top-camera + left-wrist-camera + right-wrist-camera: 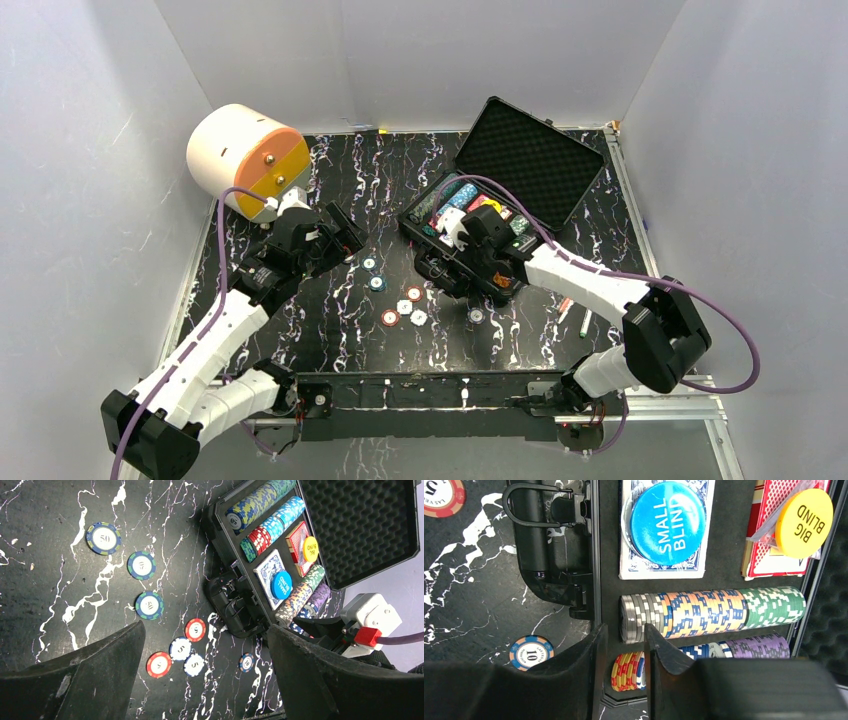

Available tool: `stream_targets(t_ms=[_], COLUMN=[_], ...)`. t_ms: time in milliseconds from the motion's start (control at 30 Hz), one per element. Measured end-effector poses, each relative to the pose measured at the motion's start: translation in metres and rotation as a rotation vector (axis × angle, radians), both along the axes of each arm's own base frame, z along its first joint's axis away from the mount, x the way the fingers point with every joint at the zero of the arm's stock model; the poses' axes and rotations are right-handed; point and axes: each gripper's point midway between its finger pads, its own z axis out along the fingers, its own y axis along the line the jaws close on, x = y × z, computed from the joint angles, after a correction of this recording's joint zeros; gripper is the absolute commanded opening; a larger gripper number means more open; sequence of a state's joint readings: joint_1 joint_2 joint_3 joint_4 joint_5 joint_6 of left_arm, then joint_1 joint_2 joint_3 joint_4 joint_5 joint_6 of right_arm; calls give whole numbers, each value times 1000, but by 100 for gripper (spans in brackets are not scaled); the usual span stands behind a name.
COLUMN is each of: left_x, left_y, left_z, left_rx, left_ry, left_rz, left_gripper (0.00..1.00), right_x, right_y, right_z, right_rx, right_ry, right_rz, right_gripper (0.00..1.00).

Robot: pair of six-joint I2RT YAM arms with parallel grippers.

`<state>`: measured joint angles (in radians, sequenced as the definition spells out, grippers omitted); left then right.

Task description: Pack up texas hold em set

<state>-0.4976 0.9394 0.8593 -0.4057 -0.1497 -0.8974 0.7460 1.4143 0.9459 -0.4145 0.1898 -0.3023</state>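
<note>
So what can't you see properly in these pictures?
Top view: the right arm covers part of the case; numbers on the loose chips are too small.
Right wrist view: the right gripper hides part of the bottom chip row.
Left wrist view: the left gripper blocks both lower corners of the table.

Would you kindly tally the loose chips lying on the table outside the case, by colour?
Blue-green chips: 3
Red chips: 2
White chips: 2
Orange-blue chip: 1
Total: 8
</note>
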Motion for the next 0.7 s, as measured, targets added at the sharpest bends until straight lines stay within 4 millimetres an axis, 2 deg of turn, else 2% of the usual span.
stream_targets(t_ms=[100, 233, 333, 400, 500, 700], left_x=[0, 0, 0, 0, 0, -4], left_y=[0, 0, 0, 0, 0, 3], left_z=[0, 0, 0, 0, 0, -4], left_rx=[-1, 0, -1, -2, -1, 22], left_ry=[0, 0, 0, 1, 2, 14], left_rz=[0, 0, 0, 1, 1, -3], left_gripper=[92, 92, 92, 92, 92, 92], right_x=[0, 0, 0, -1, -1, 1], right_y=[-1, -2, -1, -1, 1, -4], right_z=[0, 1, 3, 6, 14, 42], right_rx=[0, 2, 16, 29, 60, 165], right_ry=[0, -1, -2, 0, 9, 18], right_rz=[-14, -26, -38, -52, -97, -364], right_gripper=[39, 31, 30, 33, 44, 49])
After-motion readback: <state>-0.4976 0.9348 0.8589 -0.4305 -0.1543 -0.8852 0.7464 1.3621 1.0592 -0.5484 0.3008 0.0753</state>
